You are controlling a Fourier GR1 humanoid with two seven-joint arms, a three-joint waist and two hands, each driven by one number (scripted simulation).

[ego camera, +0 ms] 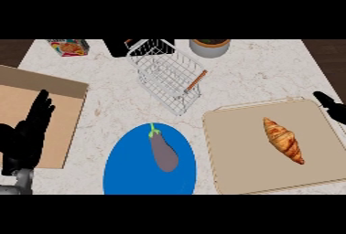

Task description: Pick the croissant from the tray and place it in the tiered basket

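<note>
At the far left the left hand [30, 132] rests with its fingers straight and spread upward, holding nothing. It lies over an open cardboard box that covers the left part of the marbled tabletop [256, 77]. Up beyond this hand, near the far edge, stands a small printed box [69, 47]. To the hand's right, at the near edge, a round blue plate [128, 169] carries a purple eggplant [164, 154] with its green stem pointing away. Farther up and right of the left hand sits the wire tiered basket [165, 75], nothing in it; a dark object behind it cannot be made out. Just right of the basket's far end stands a grey pot [210, 47]. Between the two hands, nearer the right one, a tan tray [229, 151] holds the croissant [283, 140], lying on its right half. The right hand [331, 107] shows only at the right edge, just above the tray's far right corner, apart from the croissant; whether its fingers are spread or curled cannot be told.
</note>
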